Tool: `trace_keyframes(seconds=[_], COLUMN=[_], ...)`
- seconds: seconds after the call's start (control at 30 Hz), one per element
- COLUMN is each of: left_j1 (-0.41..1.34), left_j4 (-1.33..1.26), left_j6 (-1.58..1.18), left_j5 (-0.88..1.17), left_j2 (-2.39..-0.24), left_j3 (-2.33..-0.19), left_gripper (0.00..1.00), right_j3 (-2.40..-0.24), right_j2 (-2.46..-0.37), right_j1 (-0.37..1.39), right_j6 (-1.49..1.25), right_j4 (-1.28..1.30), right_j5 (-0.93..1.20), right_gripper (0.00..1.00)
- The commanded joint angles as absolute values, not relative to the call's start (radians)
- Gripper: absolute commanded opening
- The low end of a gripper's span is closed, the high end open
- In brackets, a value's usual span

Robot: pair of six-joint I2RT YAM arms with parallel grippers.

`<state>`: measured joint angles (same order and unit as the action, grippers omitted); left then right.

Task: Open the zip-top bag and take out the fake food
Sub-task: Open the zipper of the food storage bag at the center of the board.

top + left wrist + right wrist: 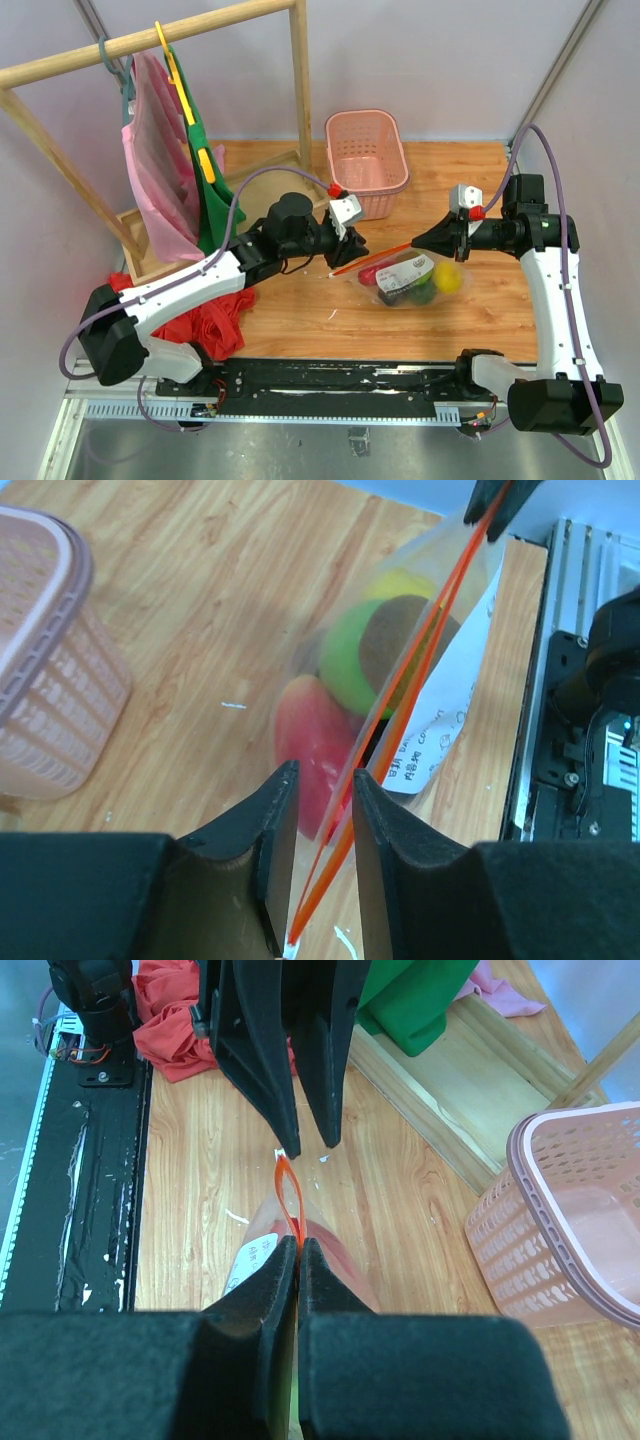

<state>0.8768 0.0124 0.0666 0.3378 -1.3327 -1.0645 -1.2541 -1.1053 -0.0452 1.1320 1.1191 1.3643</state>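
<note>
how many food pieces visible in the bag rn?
5: red piece nearest the left claw, light green piece behind it, dark brown piece against that, yellow piece farthest, black piece beside the red one. More may be hidden.

The wooden table (300,318) bears a pink basket (372,190), a rack's base (134,246), red cloth (215,325) and the zip-top bag (405,276).

From the bag (405,275) on my table (300,310): food (447,277) inside it, basket (366,160) behind it, left gripper (354,249) at its left end, right gripper (425,240) at its right, cloth (215,325) front-left.
</note>
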Motion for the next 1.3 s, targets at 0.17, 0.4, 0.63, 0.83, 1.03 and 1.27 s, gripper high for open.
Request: trace_keyframes(seconds=[0.17, 0.4, 0.63, 0.83, 1.03, 1.27], left_j1=[0.876, 0.876, 0.876, 0.875, 0.834, 0.808], left_j4=[-0.111, -0.157, -0.224, -0.256, -0.056, 0.139], left_j6=[0.077, 0.058, 0.015, -0.021, -0.008, -0.054], left_j5=[0.428, 0.426, 0.461, 0.537, 0.459, 0.398], left_j2=[-1.386, -1.430, -1.482, -1.520, -1.480, -1.374], left_j3=[-1.001, -0.991, -0.999, -1.035, -1.147, -1.253], left_gripper=[0.33, 0.35, 0.22, 0.01, 0.00, 0.00], right_j3=[-1.289, -1.287, -1.283, -1.270, -1.343, -1.449], right_j2=[-1.106, -1.109, -1.110, -1.112, -1.163, -1.257], right_j1=[-0.058, -0.058, -0.058, -0.058, -0.058, -0.003], right_j6=[1.155, 1.154, 1.154, 1.161, 1.184, 1.164], right_j4=[1.143, 1.143, 1.144, 1.142, 1.122, 1.021], right_j5=[1.398, 1.403, 1.405, 1.396, 1.353, 1.342], right_gripper=[0.01, 0.01, 0.01, 0.01, 0.01, 0.01])
